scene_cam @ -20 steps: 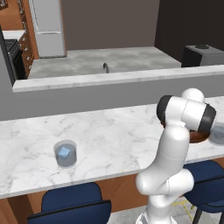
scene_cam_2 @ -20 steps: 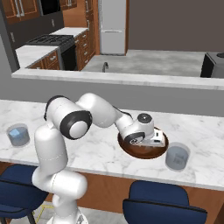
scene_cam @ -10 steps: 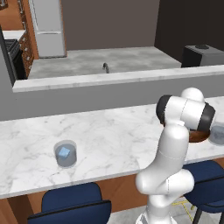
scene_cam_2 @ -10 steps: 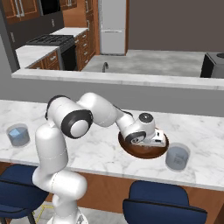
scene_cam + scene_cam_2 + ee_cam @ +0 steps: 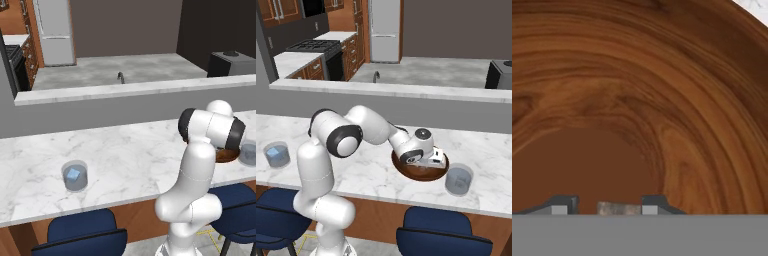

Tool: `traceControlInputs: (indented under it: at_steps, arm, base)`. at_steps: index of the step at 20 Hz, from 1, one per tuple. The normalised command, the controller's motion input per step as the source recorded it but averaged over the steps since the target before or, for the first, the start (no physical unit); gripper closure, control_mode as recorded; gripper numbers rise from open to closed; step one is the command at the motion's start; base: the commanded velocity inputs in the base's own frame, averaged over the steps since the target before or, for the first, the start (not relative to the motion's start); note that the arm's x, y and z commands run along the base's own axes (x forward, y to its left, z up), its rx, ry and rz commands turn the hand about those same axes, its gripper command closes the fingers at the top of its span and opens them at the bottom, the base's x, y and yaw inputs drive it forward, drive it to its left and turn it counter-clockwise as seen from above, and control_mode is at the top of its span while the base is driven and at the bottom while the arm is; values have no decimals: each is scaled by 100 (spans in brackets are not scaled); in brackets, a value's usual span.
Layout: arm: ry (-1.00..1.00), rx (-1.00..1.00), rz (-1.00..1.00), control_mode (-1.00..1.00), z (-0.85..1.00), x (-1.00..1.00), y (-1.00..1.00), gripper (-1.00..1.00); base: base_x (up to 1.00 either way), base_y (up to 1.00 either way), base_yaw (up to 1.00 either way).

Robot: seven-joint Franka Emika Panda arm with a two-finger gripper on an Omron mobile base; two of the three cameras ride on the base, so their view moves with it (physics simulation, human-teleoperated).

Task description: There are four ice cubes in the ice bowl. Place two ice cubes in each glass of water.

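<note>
The ice bowl (image 5: 442, 170), wide and dark brown, sits on the marble counter with my gripper (image 5: 428, 163) reaching down into it. In the hand view its wood-grain floor (image 5: 637, 100) lies close below, and my gripper (image 5: 610, 207) has a small pale ice cube (image 5: 618, 208), not yet pinched, between its dark fingertips (image 5: 654, 205). One glass of water (image 5: 458, 180) stands just right of the bowl. The other glass (image 5: 75, 176) stands far to the left with one ice cube (image 5: 73, 174) in it. In the left base view my arm hides most of the bowl (image 5: 227, 155).
A raised grey ledge (image 5: 391, 90) runs along the back of the counter. Blue stools (image 5: 441, 232) stand under its front edge. Behind the ledge are a sink faucet (image 5: 120, 77), a fridge (image 5: 385, 30) and a stove (image 5: 311, 47).
The jaws have narrowed around the cube in the bowl. The arm and hand have hardly moved, and the glasses stand as before.
</note>
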Motion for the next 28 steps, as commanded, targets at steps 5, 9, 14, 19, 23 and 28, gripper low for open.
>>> traceControlInputs:
  at_steps: [5, 9, 14, 19, 23, 28]
  arm:
    - [3, 0, -8, -100, -25, -2, 0, 100]
    - [4, 0, -14, -100, -9, -21, 0, 100]
    - [3, 0, -14, -100, -8, -26, 0, 100]
    - [1, 0, -16, -100, 12, -6, 6, 100]
    - [0, 3, -16, -100, 85, 0, 22, 100]
    - [10, 3, -18, -100, 100, -1, 22, 100]
  base:
    - [0, 0, 0]
    - [0, 0, 0]
    - [0, 0, 0]
    - [0, 0, 0]
    - [0, 0, 0]
    - [0, 0, 0]
